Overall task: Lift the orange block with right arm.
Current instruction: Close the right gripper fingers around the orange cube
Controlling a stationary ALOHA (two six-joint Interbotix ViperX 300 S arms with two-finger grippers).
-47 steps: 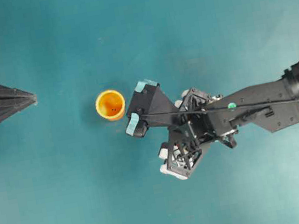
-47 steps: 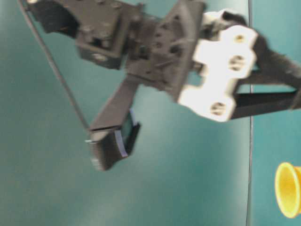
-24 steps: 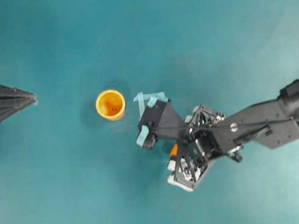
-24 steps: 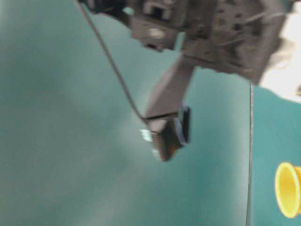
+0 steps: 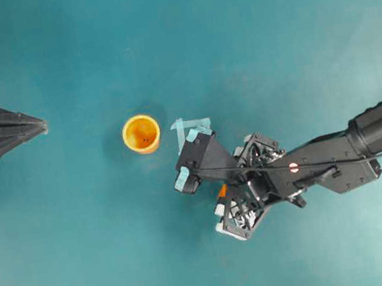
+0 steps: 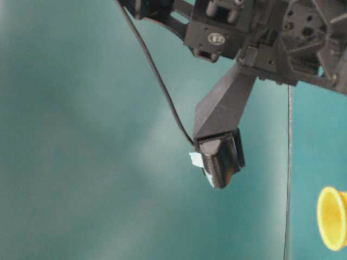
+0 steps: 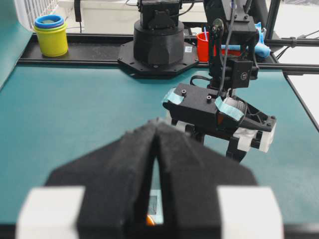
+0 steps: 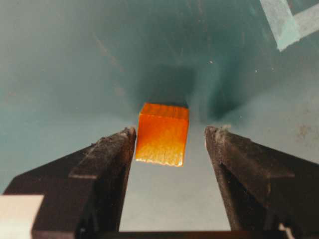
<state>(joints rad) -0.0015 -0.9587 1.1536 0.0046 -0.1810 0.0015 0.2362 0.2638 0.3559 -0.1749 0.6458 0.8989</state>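
The orange block [image 8: 163,134] is a small cube lying on the teal table. In the right wrist view it sits between the fingertips of my right gripper [image 8: 170,133], close against the left finger and with a clear gap to the right one. That gripper is open and holds nothing. From overhead only a sliver of the orange block [image 5: 222,192] shows beside the right gripper [image 5: 225,202], under its teal-taped camera box [image 5: 194,161]. My left gripper [image 5: 41,126] rests shut at the far left, well away; its closed tips [image 7: 157,128] fill the left wrist view.
A round orange-yellow cup [image 5: 141,134] stands upright left of the right arm, also seen as the cup [image 6: 331,218] at table level. A pale tape mark [image 5: 189,125] lies on the table near the camera box. Stacked cups [image 7: 51,35] stand beyond the table's far edge.
The right arm has swung toward the near edge and lowered, bringing its open jaws around the block, which was at first hidden overhead. The left gripper and the cup have not moved.
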